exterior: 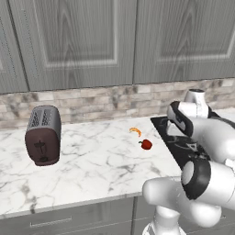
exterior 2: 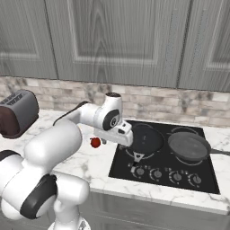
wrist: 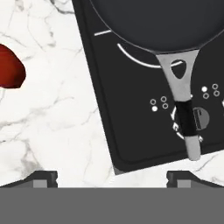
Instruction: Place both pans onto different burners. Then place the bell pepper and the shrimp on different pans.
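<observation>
Two pans sit on the cooktop (exterior 2: 121,168), each on its own burner. Left to right in the right base view: toaster (exterior 2: 17,112) on the marble counter (exterior 2: 96,161), bell pepper (exterior 2: 95,142) on the counter just left of the cooktop, gripper (exterior 2: 122,137) above the cooktop's left edge, black pan (exterior 2: 148,138) on the left rear burner, grey pan (exterior 2: 188,146) on the right one. Left base view: shrimp (exterior: 135,131) lies on the counter near the pepper, apart from it. Hand view: fingertips (wrist: 43,178) stand wide apart, holding nothing.
</observation>
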